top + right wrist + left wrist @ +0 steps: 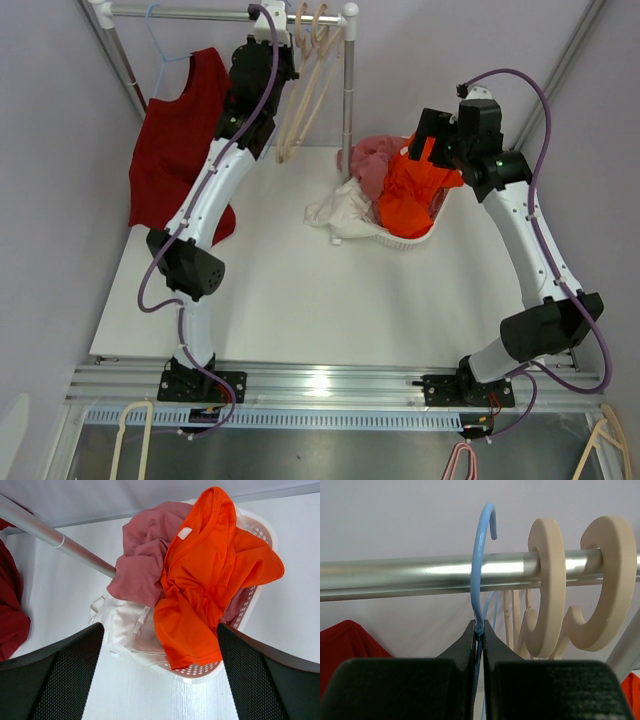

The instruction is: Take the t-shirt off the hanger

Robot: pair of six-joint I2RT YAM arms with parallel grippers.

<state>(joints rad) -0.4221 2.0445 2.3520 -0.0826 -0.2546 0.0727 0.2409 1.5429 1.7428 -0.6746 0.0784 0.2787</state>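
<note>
A dark red t-shirt (180, 150) hangs at the left of the rail (200, 13) from a pale blue hanger (163, 45); its edge shows in the left wrist view (345, 640). My left gripper (272, 40) is up at the rail. In its own view it (480, 629) is shut on the neck of a thin blue hanger (479, 565) whose hook lies over the rail (395, 575). I cannot tell whether this hanger carries the red shirt. My right gripper (428, 140) is open and empty (160, 627) above the basket.
Cream hangers (305, 80) hang on the rail right of my left gripper (555, 595). A white basket (405, 238) holds orange (210, 580), pink (145, 555) and white (125, 625) clothes beside the rack's upright post (348, 90). Spare hangers lie below the table's near edge (130, 430).
</note>
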